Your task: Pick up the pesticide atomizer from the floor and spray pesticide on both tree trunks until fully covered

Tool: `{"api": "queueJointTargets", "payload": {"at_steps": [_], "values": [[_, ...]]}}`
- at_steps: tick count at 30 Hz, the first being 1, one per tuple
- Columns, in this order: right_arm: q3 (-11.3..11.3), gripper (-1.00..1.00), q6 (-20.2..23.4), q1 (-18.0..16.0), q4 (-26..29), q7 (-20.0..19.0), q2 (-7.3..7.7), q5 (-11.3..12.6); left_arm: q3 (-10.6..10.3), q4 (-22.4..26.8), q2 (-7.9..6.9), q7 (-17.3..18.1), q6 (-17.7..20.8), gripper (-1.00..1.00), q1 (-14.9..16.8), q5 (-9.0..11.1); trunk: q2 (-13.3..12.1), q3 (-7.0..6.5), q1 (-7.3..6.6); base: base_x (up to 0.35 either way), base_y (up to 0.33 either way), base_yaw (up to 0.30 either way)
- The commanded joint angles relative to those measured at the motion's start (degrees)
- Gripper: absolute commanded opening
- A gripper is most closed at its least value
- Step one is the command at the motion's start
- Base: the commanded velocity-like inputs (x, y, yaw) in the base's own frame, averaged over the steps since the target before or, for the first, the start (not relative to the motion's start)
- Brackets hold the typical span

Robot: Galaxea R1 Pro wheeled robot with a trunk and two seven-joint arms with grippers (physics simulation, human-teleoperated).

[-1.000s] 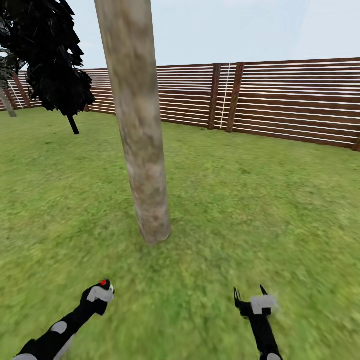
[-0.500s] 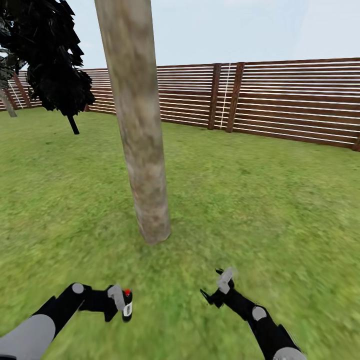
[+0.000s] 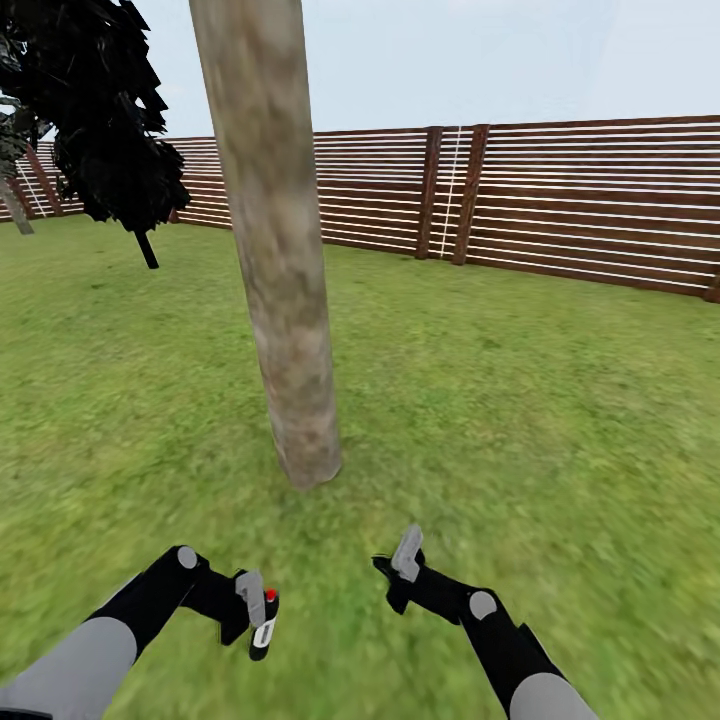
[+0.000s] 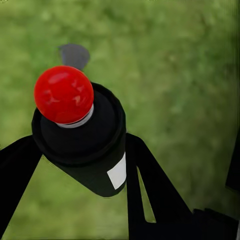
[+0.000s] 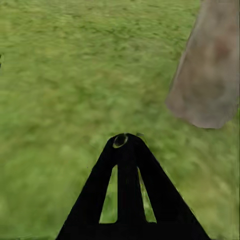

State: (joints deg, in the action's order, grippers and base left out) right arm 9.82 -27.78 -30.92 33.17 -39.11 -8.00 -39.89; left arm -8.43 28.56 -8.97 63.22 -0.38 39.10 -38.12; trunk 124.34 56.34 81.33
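The left gripper's (image 4: 87,165) black fingers (image 4: 145,190) are clamped on the dark body of the pesticide atomizer (image 4: 82,140), its red tip (image 4: 64,94) clear of the grip; in the head view the can (image 3: 264,625) hangs low over the lawn (image 3: 560,420), short of the tree trunk (image 3: 280,260). It looks a light, rigid, smooth cylinder, best gripped mid-body so it cannot swivel or slide. The right gripper (image 3: 398,572) holds nothing; its fingers seem together. Beyond stand a dark cypress-like tree (image 3: 100,120) and slatted fence (image 3: 580,200).
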Motion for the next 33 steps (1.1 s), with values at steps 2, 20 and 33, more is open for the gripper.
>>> {"api": "queueJointTargets", "payload": {"at_steps": [2, 20, 33], "values": [[-0.1, -1.0, 0.0, -0.1, 0.0, -3.5, -0.11, 0.0, 0.0, 0.1, 0.67, 0.0, 0.1, -1.0, 0.3, -0.6, 0.0, 0.0, 0.0, 0.0, 0.0, 0.0], [-10.1, -1.0, 0.0, -0.5, 0.0, -7.8, -2.0, 0.1, -0.2, 2.0, 6.95, 0.3, 0.7, -1.0, 2.2, -9.5, 0.0, 0.0, 0.0, 0.0, 0.0, 0.0], [-10.2, -1.0, -0.1, -0.5, 0.0, -8.1, -1.8, 0.0, -0.3, 2.1, 8.49, 5.7, -5.4, -1.0, 2.7, -11.2, 0.0, 0.0, 0.0, 0.0, 0.0, 0.0]]}}
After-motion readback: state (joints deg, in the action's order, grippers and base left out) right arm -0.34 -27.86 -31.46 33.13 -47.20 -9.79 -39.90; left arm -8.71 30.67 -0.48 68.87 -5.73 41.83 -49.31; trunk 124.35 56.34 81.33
